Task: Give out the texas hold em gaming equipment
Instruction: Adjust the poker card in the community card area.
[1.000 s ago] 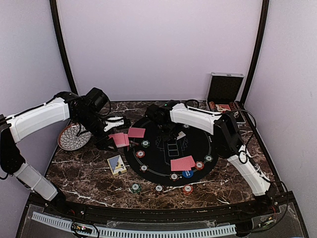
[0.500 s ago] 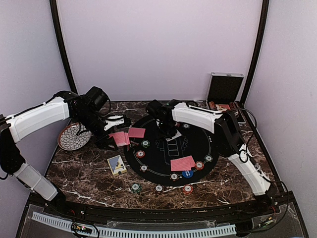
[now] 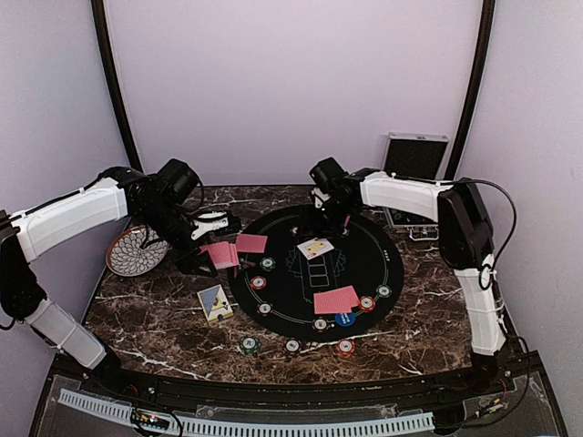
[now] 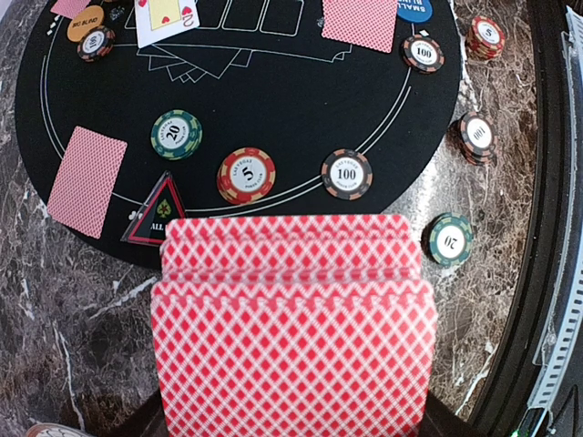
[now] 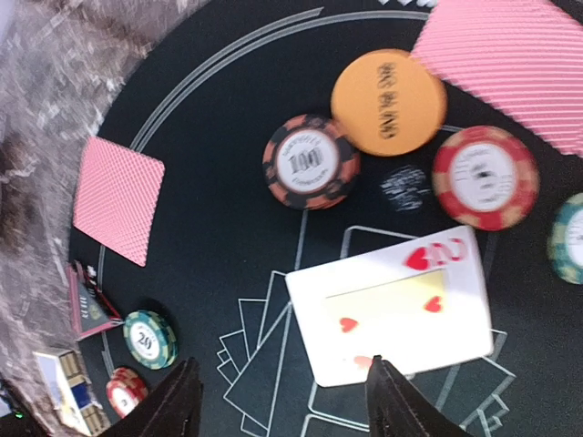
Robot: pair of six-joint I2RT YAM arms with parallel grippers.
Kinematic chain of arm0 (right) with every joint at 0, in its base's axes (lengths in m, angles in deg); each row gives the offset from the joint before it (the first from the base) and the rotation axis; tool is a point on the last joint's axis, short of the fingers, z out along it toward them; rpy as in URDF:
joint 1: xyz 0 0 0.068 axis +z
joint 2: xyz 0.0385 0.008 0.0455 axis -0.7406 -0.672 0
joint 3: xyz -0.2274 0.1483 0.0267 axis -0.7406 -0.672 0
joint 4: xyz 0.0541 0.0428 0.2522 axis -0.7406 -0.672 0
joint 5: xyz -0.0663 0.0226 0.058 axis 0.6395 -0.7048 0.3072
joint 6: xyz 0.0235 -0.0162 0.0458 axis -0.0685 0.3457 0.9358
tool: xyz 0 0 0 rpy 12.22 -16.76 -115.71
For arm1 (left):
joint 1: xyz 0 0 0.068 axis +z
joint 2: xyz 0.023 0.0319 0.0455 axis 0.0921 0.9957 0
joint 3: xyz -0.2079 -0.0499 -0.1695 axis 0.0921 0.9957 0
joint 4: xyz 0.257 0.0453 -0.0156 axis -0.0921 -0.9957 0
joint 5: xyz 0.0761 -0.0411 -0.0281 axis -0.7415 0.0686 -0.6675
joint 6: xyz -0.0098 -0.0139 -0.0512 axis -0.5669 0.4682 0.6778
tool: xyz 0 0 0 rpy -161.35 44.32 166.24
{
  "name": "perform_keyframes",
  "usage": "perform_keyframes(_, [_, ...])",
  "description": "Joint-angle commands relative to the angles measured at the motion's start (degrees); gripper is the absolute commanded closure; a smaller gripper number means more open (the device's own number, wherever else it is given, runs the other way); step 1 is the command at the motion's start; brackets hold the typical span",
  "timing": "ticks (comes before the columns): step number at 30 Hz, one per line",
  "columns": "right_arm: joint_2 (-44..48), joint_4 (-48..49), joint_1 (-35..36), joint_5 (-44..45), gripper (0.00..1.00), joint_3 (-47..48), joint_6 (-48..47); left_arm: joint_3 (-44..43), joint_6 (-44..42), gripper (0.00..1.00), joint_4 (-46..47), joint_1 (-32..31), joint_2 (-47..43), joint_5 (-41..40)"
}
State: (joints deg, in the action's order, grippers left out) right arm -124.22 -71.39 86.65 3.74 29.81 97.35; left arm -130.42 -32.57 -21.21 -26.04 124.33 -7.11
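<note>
A stack of red-backed cards is held by the left claw. The right claw is spread wide over a face-up card on the mat.

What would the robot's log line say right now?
left fingers: shut on red-backed deck | right fingers: open, empty, above mat | face-up heart card: flat on mat, not held

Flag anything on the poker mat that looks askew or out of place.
The face-up heart card lies tilted across the printed card boxes on the black mat, not square inside one. It alone shows its face. Nothing looks spilled or damaged.
</note>
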Motion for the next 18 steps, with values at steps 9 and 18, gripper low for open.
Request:
perform_keyframes(9, [5.22,14.61,-8.43,-8.39,0.37,-14.46,-0.12,-1.45,-0.16,1.0,-0.85,0.32,-1.27,1.82])
perform_keyframes(18, [2.22,19.01,-9.34,-9.81,0.41,-16.66,0.03,-1.48,-0.31,1.0,-1.15,0.32,-1.32,1.48])
